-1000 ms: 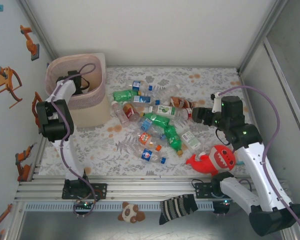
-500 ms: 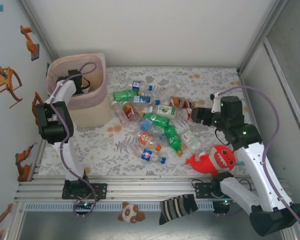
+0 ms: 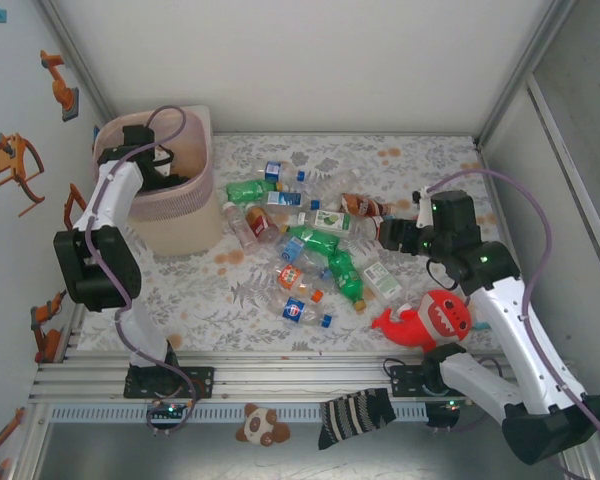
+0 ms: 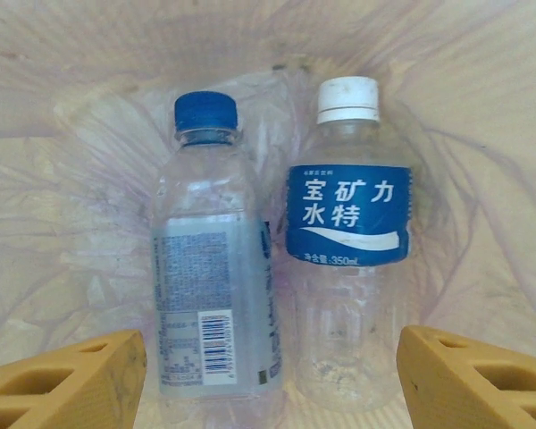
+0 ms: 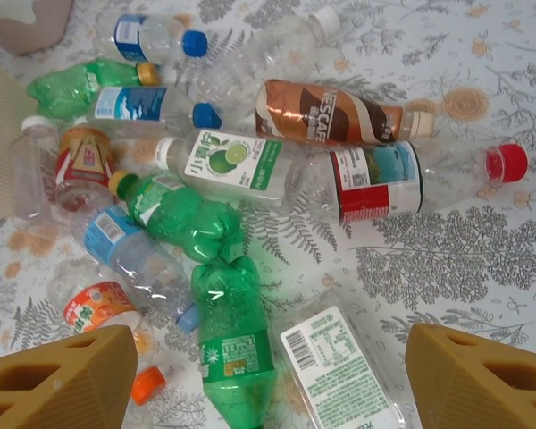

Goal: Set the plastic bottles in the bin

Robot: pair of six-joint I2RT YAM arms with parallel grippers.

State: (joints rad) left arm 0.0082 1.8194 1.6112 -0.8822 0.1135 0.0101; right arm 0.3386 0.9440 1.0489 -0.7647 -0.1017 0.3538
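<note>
Several plastic bottles [image 3: 315,245] lie in a heap on the patterned table's middle. The pink bin [image 3: 206,150] stands at the back left. My left gripper [image 3: 163,172] reaches down inside the bin, open [image 4: 272,362], above two clear bottles lying side by side on the bin's bottom: one blue-capped [image 4: 210,268], one white-capped with a blue label [image 4: 348,223]. My right gripper [image 3: 385,232] hovers open [image 5: 272,362] over the heap's right side. Under it are a crushed green bottle [image 5: 234,344] and a flat clear bottle with a white label [image 5: 339,371]; it touches neither.
A red plush toy [image 3: 427,320] lies near the right arm's base. A striped sock [image 3: 356,415] and a small plush [image 3: 262,425] lie on the front rail. Enclosure walls close in the left, back and right. In the right wrist view a red-capped bottle [image 5: 411,183] and a brown bottle [image 5: 326,112] lie farther off.
The left arm has risen inside the bin and its jaws have spread wider. The right gripper has barely moved.
</note>
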